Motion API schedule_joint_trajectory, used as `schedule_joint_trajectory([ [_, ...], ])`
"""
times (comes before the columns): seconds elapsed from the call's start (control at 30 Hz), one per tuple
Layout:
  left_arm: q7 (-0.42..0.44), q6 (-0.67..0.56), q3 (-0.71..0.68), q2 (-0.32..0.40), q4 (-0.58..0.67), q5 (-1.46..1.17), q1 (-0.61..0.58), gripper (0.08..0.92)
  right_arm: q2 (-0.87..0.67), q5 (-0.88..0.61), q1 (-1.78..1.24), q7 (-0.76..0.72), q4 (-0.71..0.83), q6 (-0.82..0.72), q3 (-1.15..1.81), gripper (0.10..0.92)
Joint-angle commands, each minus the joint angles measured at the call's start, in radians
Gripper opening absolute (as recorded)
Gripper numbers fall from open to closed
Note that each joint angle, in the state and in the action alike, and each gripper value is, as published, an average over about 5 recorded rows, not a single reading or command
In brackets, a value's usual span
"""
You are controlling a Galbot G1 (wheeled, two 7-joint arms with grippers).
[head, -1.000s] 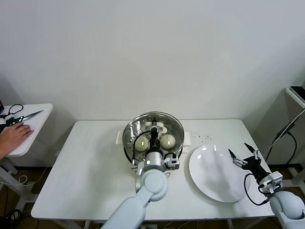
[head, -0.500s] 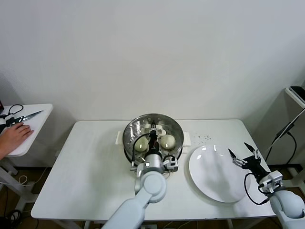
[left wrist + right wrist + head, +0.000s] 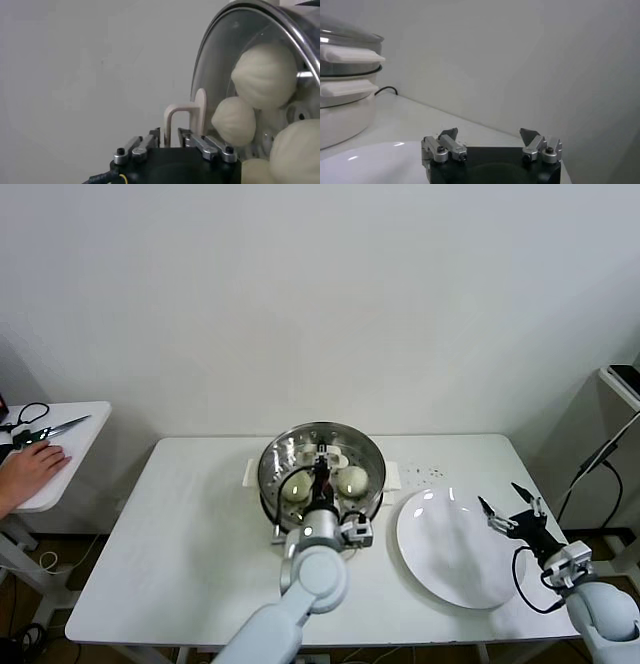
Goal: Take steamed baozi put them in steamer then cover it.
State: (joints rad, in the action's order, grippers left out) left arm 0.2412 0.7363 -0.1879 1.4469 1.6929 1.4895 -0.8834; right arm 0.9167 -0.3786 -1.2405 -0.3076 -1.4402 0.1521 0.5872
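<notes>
Inside the steamer (image 3: pixel 320 467), part of the baozi (image 3: pixel 351 480) is hidden behind the left gripper (image 3: pixel 322 465). Whether its fingers grip the cover's handle (image 3: pixel 184 116) cannot be told. The cover (image 3: pixel 250 60) is cut off by the left wrist view's edge.

steamer (image 3: pixel 275 459): polished stainless steel, mirror-shiny wall
steamer base (image 3: pixel 340 112): cream-white plastic, smooth, faint sheen
cover (image 3: pixel 220 65): clear glass, glossy, with a bright metal rim
cover handle (image 3: pixel 187 117): pale plastic, smooth and matt
steamed baozi (image 3: pixel 264 75): cream dough, matt, softly ridged
plate (image 3: pixel 455 559): white, glossy, with glints
tabletop (image 3: pixel 190 524): white, smooth, matt
left tool (image 3: pixel 170 141): brushed metal fingers on a black glossy body
</notes>
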Motion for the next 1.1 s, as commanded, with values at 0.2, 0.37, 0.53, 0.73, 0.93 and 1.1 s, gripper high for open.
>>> schedule_joint_trajectory([
  [0.2, 0.024, 0.049, -0.008, -0.126, 0.25, -0.056, -0.074, 0.49, 0.0, 0.061, 0.004, 0.044, -0.028, -0.124, -0.001, 0.823],
  [0.37, 0.007, 0.049, -0.005, -0.192, 0.337, -0.108, -0.124, 0.637, 0.004, 0.052, 0.009, 0.049, -0.041, -0.137, -0.001, 0.823],
  [0.53, -0.064, 0.036, 0.048, -0.25, 0.431, -0.21, -0.195, 0.775, 0.008, 0.019, -0.005, 0.056, -0.07, -0.148, 0.003, 0.823],
  [0.73, -0.162, -0.051, 0.248, -0.268, 0.519, -0.456, -0.304, 0.822, 0.028, 0.031, -0.024, 0.064, -0.095, -0.145, 0.016, 0.823],
  [0.93, -0.274, -0.29, 0.588, -0.195, 0.527, -0.942, -0.423, 0.823, 0.04, 0.033, -0.037, 0.069, -0.115, -0.147, 0.023, 0.823],
  [1.1, -0.339, -0.484, 0.752, -0.138, 0.489, -1.218, -0.545, 0.823, 0.055, 0.031, -0.053, 0.069, -0.135, -0.146, 0.029, 0.823],
])
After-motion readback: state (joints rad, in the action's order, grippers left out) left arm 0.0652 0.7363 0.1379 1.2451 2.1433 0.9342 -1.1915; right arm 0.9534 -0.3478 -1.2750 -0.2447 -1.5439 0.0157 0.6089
